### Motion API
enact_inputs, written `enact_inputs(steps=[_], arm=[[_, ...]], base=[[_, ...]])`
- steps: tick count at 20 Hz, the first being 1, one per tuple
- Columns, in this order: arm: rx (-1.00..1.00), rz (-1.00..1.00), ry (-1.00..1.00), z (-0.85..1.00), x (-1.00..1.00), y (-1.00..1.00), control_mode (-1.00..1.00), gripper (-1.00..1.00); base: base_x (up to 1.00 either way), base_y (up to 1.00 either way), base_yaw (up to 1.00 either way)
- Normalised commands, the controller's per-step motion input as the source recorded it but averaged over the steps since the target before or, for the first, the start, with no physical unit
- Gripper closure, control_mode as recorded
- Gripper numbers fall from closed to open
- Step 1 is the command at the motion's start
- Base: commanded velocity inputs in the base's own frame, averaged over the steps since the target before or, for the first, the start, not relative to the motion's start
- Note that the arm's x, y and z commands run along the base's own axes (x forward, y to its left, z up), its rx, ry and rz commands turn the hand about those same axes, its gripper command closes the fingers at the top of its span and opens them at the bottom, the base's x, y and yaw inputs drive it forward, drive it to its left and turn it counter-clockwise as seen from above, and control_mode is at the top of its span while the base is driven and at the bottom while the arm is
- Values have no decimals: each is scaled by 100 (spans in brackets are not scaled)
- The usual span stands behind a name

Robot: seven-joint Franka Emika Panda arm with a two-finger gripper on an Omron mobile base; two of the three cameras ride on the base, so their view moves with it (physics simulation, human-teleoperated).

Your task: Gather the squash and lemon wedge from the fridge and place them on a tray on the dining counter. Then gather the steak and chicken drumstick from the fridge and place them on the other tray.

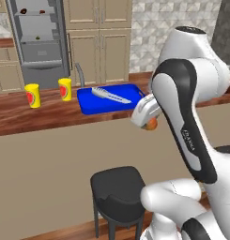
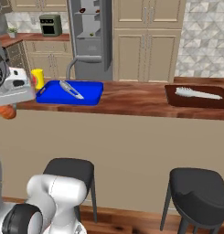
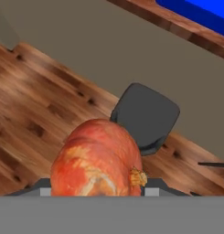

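One squash (image 3: 97,160), two trays, two stools

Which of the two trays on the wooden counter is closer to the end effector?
The bright blue rectangular tray, just beyond the end effector; the dark brown tray lies far off.

Mottled orange and red round squash (image 3: 97,160) with a tan stem, bright blue shallow rectangular tray (image 1: 95,107) on the reddish-brown wood-grain dining counter (image 2: 131,103), dark brown shallow tray (image 2: 173,98) on that counter, two yellow cups (image 1: 33,95) beside the blue tray, plain grey fridge (image 1: 39,44) behind the counter, black stool (image 1: 117,192) below it
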Motion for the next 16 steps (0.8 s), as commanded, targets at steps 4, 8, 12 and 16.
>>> enact_inputs(steps=[4, 8, 12, 16], arm=[[0, -8, 4, 0, 95, 0, -100, 100], [0, -9, 0, -9, 84, 0, -100, 100], [0, -6, 0, -8, 89, 0, -100, 100], [-2, -7, 0, -20, 96, 2, -100, 100]], base=[[0, 0, 0], [0, 0, 0], [0, 0, 0], [0, 0, 0]])
